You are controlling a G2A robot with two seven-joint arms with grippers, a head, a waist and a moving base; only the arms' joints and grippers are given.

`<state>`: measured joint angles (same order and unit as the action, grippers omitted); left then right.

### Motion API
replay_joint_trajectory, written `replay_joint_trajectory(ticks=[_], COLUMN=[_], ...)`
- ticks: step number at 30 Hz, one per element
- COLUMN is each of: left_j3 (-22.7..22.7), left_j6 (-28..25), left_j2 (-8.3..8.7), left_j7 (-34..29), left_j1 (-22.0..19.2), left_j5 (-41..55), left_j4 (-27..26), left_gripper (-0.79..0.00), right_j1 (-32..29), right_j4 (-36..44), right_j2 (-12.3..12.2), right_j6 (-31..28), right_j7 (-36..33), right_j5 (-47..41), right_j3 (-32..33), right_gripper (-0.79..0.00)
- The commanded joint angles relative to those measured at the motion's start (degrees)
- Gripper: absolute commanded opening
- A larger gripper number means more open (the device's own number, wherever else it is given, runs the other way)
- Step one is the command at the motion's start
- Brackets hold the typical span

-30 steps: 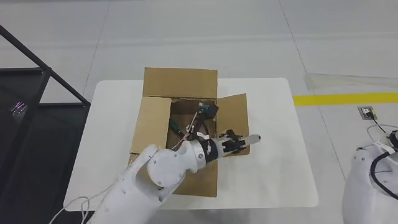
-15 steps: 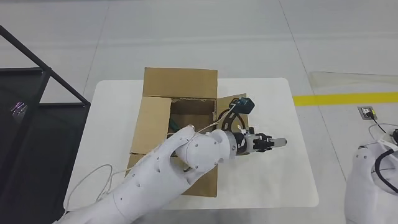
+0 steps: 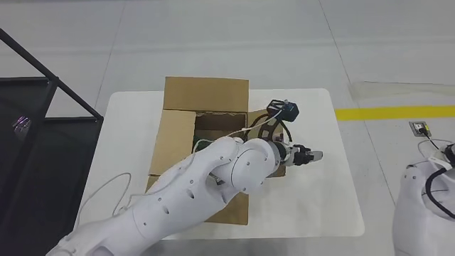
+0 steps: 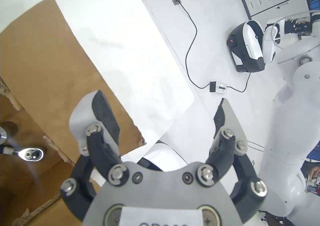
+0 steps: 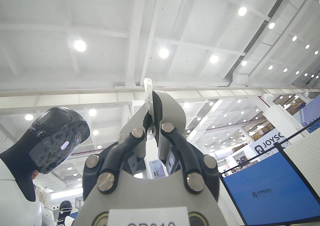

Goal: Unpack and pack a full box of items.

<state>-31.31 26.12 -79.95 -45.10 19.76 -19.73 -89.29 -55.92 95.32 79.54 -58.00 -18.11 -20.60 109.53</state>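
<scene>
The left gripper [image 4: 161, 101] was held with its fingers [image 4: 106, 114] spread wide and nothing was gripped between them. In the top view it [image 3: 311, 155] was found just past the side flap of the open cardboard box [image 3: 206, 94], above the white table [image 3: 313, 199]. From the left wrist, the brown flap of the box [image 4: 45, 56] was seen behind one finger, its torn edge running just beside that fingertip, while the bare table [image 4: 120, 36] was seen through the gap between the two fingers. The chrome head of a socket wrench [image 4: 32, 154] was seen lying down inside the box, off to the outer side of the finger nearest the flap and apart from both fingertips; no contact between it and the gripper was seen. What else was lying in the box could not be made out. The right gripper [image 5: 151, 96] was pointed up toward the ceiling lights, away from the box, with its fingers pressed together. A thin clear scrap [image 5: 148, 88] was pinched between them, its tip sticking out just above the fingertips.
</scene>
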Motion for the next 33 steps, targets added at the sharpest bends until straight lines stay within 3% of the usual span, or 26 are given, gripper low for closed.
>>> replay_joint_trajectory(ticks=[1,4,7,10,14,20,25,33], left_j3=[-0.01,-0.01,1.68,3.84,6.02,7.54,7.14,10.06], left_j6=[-0.09,-0.09,4.36,9.96,13.34,11.96,8.86,8.64], left_j2=[0.00,0.00,0.38,0.02,-1.21,-3.56,-5.81,-10.00], left_j7=[0.04,0.04,0.30,-3.91,-10.30,-19.22,-22.03,-24.01], left_j1=[0.02,0.02,0.88,-0.48,-3.52,-7.77,-9.97,-13.25], left_j5=[0.07,0.07,-8.09,-14.17,-17.89,-16.94,-12.29,-12.03], left_j4=[0.03,0.03,1.63,1.14,2.48,7.64,14.23,22.92], left_gripper=[0.000,0.000,0.000,0.000,0.000,0.000,0.000,0.000], right_j1=[-0.13,-0.30,0.07,0.76,1.28,0.91,0.51,-0.10], right_j4=[-0.19,-0.61,-1.09,-1.46,-1.99,-2.74,-2.81,-2.74], right_j2=[-0.09,-0.23,-0.33,-0.42,-0.56,-0.74,-0.87,-0.93], right_j6=[0.00,0.00,0.00,0.00,0.00,0.00,0.00,0.00], right_j7=[0.03,0.01,-0.02,-0.24,-0.58,-1.10,-1.50,-1.52], right_j5=[-0.20,-0.54,-0.70,-0.81,-1.10,-1.85,-2.49,-2.98], right_j3=[0.11,0.39,0.14,-0.50,-1.02,-0.80,-0.48,0.04], right_gripper=[-0.785,-0.785,-0.785,-0.785,-0.785,-0.785,-0.785,-0.785])
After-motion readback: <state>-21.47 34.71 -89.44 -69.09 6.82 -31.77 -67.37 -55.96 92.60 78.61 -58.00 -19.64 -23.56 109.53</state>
